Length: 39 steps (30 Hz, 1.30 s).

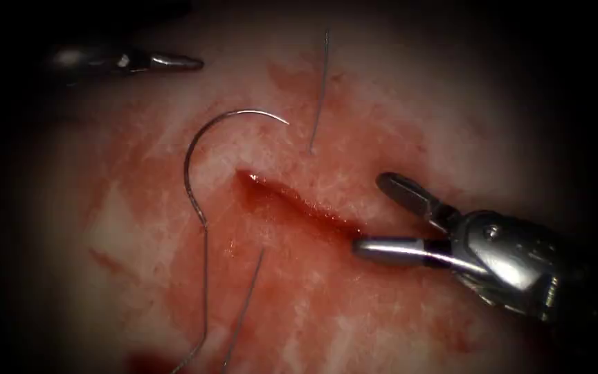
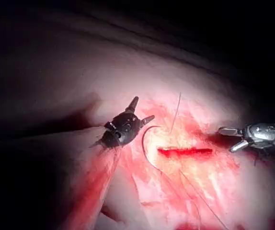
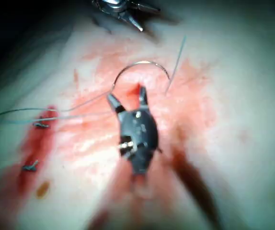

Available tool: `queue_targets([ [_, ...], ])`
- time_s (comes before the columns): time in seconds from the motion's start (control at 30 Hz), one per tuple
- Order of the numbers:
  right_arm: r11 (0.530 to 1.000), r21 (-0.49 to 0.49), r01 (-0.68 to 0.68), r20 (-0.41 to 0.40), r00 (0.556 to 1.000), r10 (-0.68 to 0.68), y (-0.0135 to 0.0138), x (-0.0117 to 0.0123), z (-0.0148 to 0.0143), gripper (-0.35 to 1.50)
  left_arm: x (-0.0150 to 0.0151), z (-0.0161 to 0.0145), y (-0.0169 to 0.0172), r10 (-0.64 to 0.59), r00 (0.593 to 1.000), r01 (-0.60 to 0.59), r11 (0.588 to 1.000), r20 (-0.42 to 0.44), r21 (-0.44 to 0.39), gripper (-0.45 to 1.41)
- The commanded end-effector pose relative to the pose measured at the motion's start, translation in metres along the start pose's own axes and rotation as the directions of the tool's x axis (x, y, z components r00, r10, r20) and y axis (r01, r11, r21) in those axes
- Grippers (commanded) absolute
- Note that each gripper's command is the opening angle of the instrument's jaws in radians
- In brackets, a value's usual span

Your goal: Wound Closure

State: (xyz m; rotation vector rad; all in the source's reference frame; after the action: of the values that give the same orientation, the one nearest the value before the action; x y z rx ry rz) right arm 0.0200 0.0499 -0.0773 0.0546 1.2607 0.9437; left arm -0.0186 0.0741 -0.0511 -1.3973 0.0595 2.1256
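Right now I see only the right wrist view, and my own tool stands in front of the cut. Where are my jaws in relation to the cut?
Observer: In the endoscope view the right tool is open and holds nothing; its lower jaw lies at the right end of the cut.
Operator: Is the needle in the tissue?
Observer: No. The whole needle lies on the tissue left of the cut, its tip free, and no tool holds it.
Operator: And the left tool?
Observer: In the left wrist view the left tool is open and holds nothing, close to the needle but not on it.
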Motion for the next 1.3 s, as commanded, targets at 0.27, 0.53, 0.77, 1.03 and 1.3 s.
queue_targets([
  [0.27, 1.000, 0.008, 0.000, 0.000, 1.000, 0.000, -0.0001, -0.0005, 0.0000, 1.48, 0.0015, -0.0014, 0.0040, -0.035, 0.988, 0.001, 0.975, -0.151, -0.220, 0.41],
  [0.53, 1.000, 0.009, 0.001, 0.000, 1.000, -0.001, -0.0001, -0.0007, -0.0001, 1.48, 0.0016, -0.0023, 0.0095, 0.126, 0.963, -0.194, 0.937, -0.238, -0.289, 0.23],
  [0.77, 1.000, 0.010, 0.002, 0.000, 1.000, -0.002, 0.0001, -0.0008, -0.0002, 1.48, -0.0005, -0.0020, 0.0161, 0.273, 0.912, -0.379, 0.849, -0.307, -0.369, 0.24],
  [1.03, 1.000, 0.012, 0.002, 0.000, 1.000, -0.002, 0.0002, -0.0008, -0.0005, 1.46, -0.0059, -0.0023, 0.0212, 0.479, 0.823, -0.567, 0.732, -0.306, -0.379, 0.41],
  [1.3, 1.000, 0.012, 0.002, 0.000, 1.000, -0.002, 0.0002, -0.0008, -0.0005, 1.46, -0.0077, -0.0029, 0.0241, 0.607, 0.755, -0.650, 0.646, -0.247, -0.400, 0.45],
])
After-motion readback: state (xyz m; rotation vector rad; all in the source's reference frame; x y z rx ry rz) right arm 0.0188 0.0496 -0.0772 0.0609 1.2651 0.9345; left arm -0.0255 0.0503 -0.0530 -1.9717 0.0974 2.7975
